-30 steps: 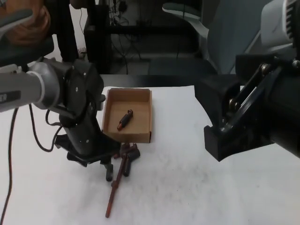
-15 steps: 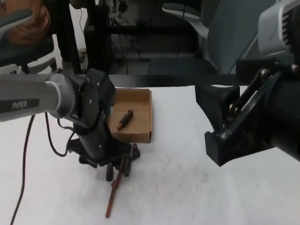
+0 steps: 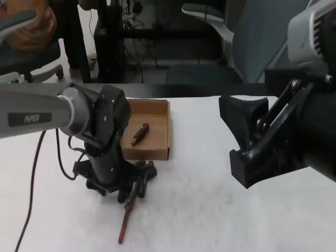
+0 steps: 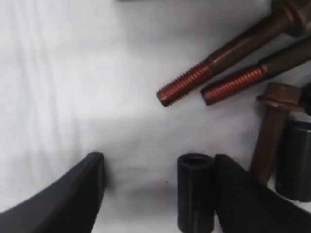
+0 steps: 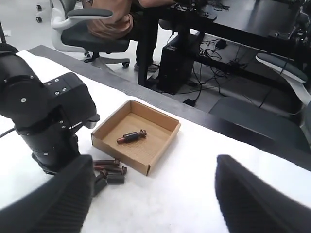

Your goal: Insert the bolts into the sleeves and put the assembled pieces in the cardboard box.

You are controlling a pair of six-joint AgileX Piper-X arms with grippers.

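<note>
You have one assembled piece point(image 3: 139, 134) in the box point(image 3: 157, 153). Loose bolts point(image 4: 218, 73) lie on the bench point(image 3: 236, 210) just outside it, not yet assembled. Your left gripper point(image 4: 160, 170) straddles a sleeve point(image 4: 195, 191) with its fingers spread. Your right gripper point(image 5: 153, 179) hangs unclenched and empty.

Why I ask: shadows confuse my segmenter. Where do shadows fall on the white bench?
Left wrist view: grey shadow on the bench inside the open left gripper, beside the black sleeve. High view: hardly any shadow along the long bolt. Right wrist view: even light, faint shadow by the cardboard box.
</note>
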